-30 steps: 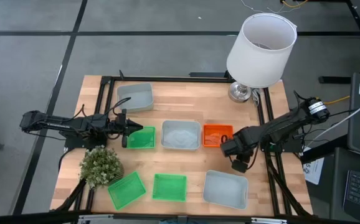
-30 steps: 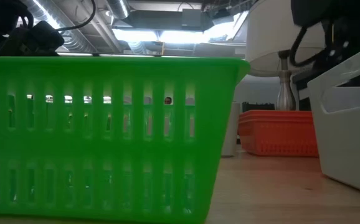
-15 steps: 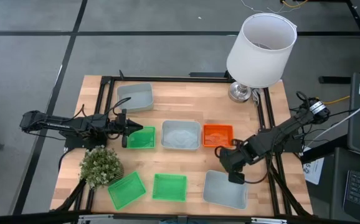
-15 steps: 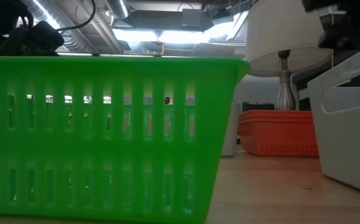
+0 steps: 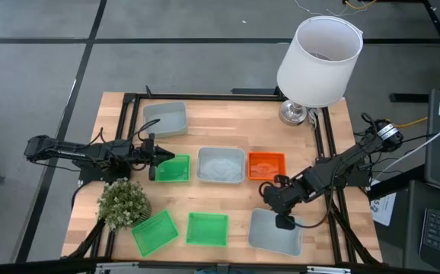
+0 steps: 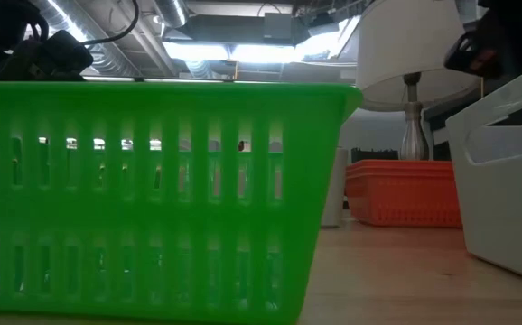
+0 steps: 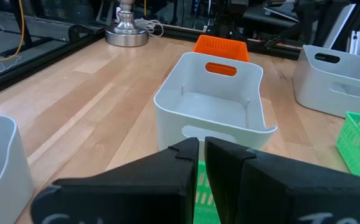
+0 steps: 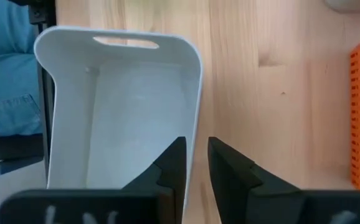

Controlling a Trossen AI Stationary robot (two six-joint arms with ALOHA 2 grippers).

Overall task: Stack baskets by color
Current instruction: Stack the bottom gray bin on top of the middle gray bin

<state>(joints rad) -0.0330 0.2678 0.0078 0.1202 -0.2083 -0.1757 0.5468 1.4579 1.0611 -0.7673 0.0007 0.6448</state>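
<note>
Seven basket positions: all open side up on the counter (image 5: 227, 125); whether any is a stack cannot be judged from above.
Middle row: middle green basket (image 5: 173, 169), centre grey basket (image 5: 221, 165) and orange basket (image 5: 266, 165) side by side, long axes across the counter.
Rear corner: rear grey basket (image 5: 164, 119) on the left, long axis across.
Near row: tilted green basket (image 5: 154, 232) skewed at the left, front green basket (image 5: 207, 228) square-on, front-right grey basket (image 5: 275, 234) slightly skewed, long axis roughly across, one handle cut-out at its far end from the right wrist camera.
Right claw (image 8: 195, 146): over the front-right grey basket's long wall on the orange side; fingers spread, one each side of that wall, no clamp visible.
Left claw (image 5: 154, 158): at the middle green basket's left end; fingers nearly pressed together and empty, in the air above the basket; the wrist view shows only a sliver of green there.
Change from earlier frame: right claw has travelled from beside the orange basket towards the near edge, onto the grey basket's wall; left arm and all baskets unchanged.
Surroundings: white lamp (image 5: 319, 49) at the rear right corner; bushy plant (image 5: 122, 202) just beside the left arm.
Obstructions: front green basket fills most of the low view; the orange basket shows behind it.
</note>
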